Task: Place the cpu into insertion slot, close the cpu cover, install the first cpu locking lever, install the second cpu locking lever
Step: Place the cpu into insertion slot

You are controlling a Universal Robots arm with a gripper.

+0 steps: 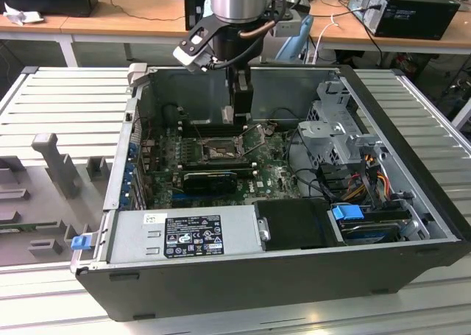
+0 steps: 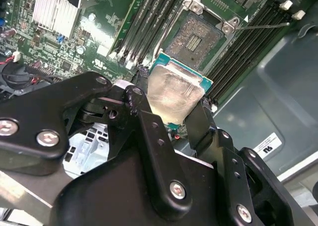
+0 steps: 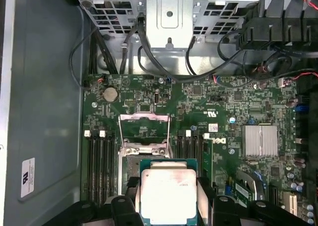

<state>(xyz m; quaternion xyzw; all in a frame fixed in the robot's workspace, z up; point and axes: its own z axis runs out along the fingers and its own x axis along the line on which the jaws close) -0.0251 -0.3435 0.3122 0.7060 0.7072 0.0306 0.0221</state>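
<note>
Second wrist view: your gripper [image 2: 171,104] clamps the cpu [image 2: 175,93] by opposite edges, near the uncovered insertion slot [image 2: 198,37].

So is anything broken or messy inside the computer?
Nothing looks broken. The cpu isn't in its insertion slot; the gripper holds it above the green board, its shiny face smudged. The cpu cover stands open, the slot bare.

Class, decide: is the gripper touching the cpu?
Touching. In the second wrist view the gripper clamps the cpu by opposite edges, no gap showing.
</note>
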